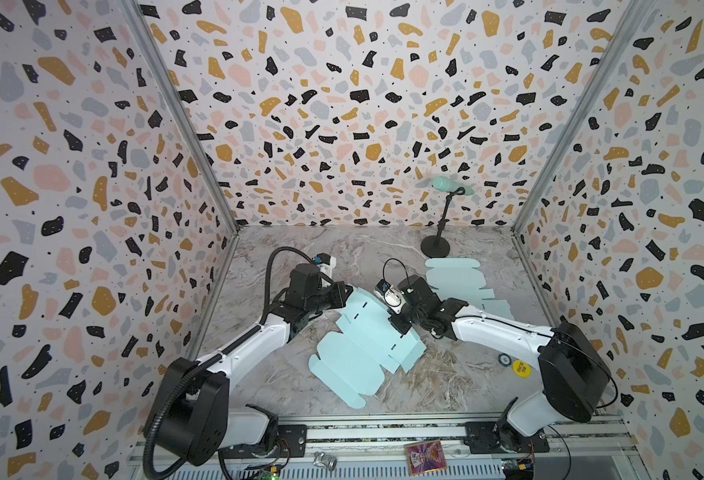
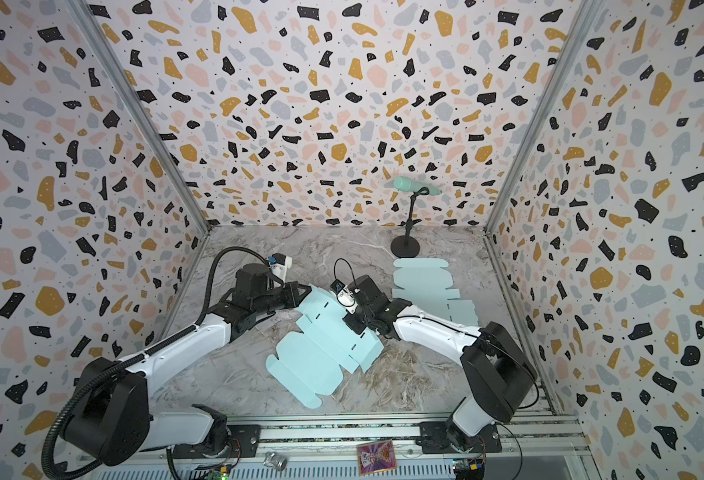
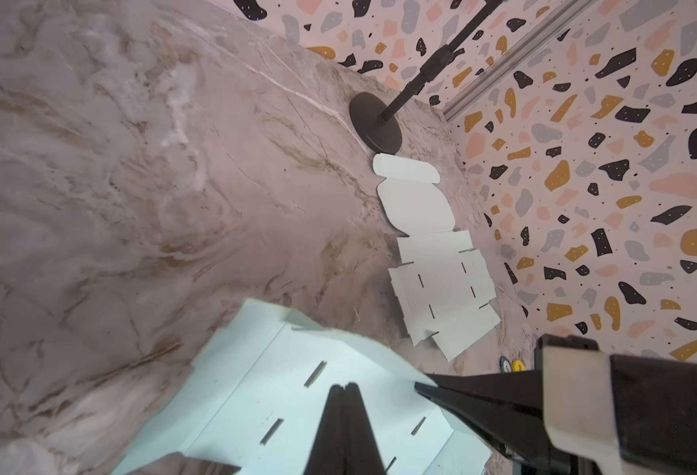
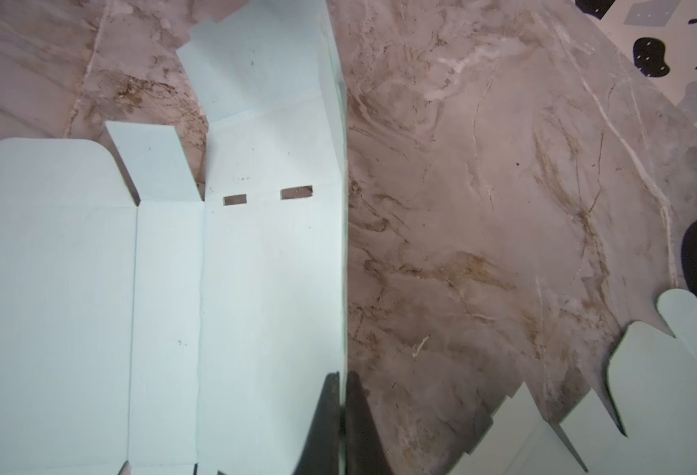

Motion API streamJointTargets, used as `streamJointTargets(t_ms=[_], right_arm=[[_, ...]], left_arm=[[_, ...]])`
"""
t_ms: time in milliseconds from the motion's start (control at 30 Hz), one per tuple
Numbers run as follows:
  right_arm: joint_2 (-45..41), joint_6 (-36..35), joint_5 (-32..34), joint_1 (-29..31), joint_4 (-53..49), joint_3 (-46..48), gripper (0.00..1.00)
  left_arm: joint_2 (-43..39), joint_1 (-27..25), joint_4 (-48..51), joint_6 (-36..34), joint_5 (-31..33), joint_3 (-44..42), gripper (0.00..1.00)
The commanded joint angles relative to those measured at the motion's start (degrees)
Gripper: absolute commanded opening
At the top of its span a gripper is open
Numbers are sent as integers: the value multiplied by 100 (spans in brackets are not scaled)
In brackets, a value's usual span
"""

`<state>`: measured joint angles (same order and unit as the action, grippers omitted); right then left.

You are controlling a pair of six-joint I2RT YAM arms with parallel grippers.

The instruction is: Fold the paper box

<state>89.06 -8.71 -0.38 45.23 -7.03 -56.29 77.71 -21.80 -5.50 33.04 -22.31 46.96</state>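
The paper box [image 1: 354, 353] [image 2: 317, 357] is a pale blue die-cut sheet lying mostly flat in the middle of the marble table, its far end lifted. My right gripper [image 1: 398, 326] [image 4: 340, 376] is shut on the sheet's raised right edge, which runs between its fingers. My left gripper [image 1: 348, 293] [image 3: 344, 386] is shut, its tips together over the slotted panel [image 3: 256, 390] at the sheet's far left corner. Nothing shows between its fingers. In the left wrist view the right gripper [image 3: 420, 386] pinches the sheet's edge.
A second flat blue sheet [image 1: 458, 282] [image 3: 441, 288] lies at the back right. Behind it stands a black microphone stand [image 1: 435, 247] with a green microphone [image 1: 450, 187]. A yellow sticker [image 1: 520, 368] sits by the right arm. Patterned walls close three sides.
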Motion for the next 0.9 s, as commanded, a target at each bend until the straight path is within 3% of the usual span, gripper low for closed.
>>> streamJointTargets(t_ms=[0,133,467,867], right_arm=[[-128,-221,-89,21,358,64,0],[-53,-275,-93,29,353,22,0],[-25,-358,-104,125,414,12,0],[-7,-462,106,152,466,-101,0]], left_arm=[[266,104,-160,116,84,434,0],[544,141,-178,181,373,719,0],[1035,27,-199,116,303,955,0],[716,-113,-39,-95,345,509,0]])
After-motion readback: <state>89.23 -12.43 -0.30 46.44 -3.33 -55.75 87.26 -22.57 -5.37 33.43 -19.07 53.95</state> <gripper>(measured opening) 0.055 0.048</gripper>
